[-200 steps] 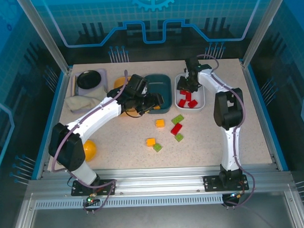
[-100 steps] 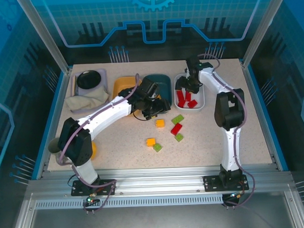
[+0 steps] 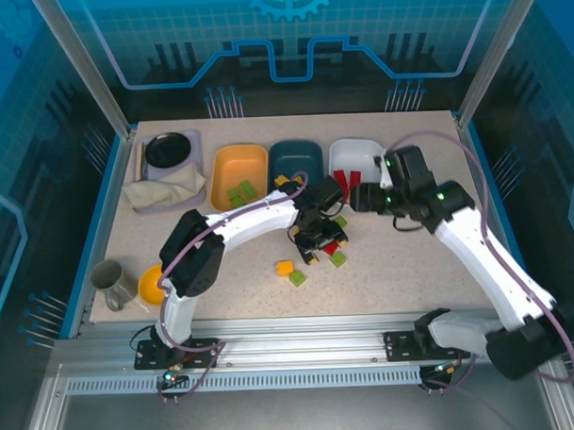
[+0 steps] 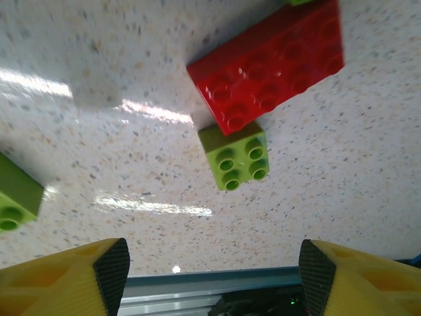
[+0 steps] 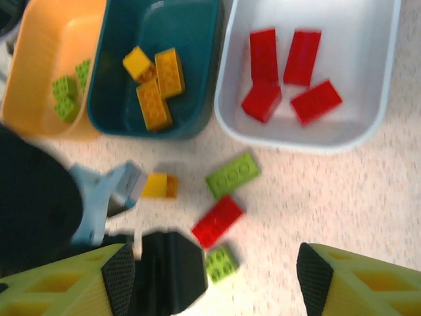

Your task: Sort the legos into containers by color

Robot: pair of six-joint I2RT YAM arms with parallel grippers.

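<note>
The left gripper (image 4: 212,266) hung wide open and empty over the loose bricks at the middle of the surface (image 3: 411,267), its yellow fingers (image 4: 99,270) well apart on either side of a green square (image 4: 241,156) that lay touching the end of a red brick (image 4: 270,62). The likely step was to lift that green square. Done well, it would mean coming straight down with the fingers astride it, closing across the two sides that stood clear of the red brick so the neighbour was not dragged along, then carrying it to the orange tray (image 5: 46,59), where the other greens lay. Orange-yellow bricks sat in the teal tray (image 5: 191,33) and reds in the white tray (image 5: 355,39). A green oblong (image 5: 232,174) and a yellow brick (image 5: 160,185) waited just beside the trays, and an orange brick (image 3: 285,268) lay nearer the front edge. The left arm bowed from its base at the near left across to the centre, wrist turned downward. The right arm bent with its elbow out to the right, and the right gripper (image 5: 217,276), also spread open and holding nothing, hovered near the white tray's near rim.
</note>
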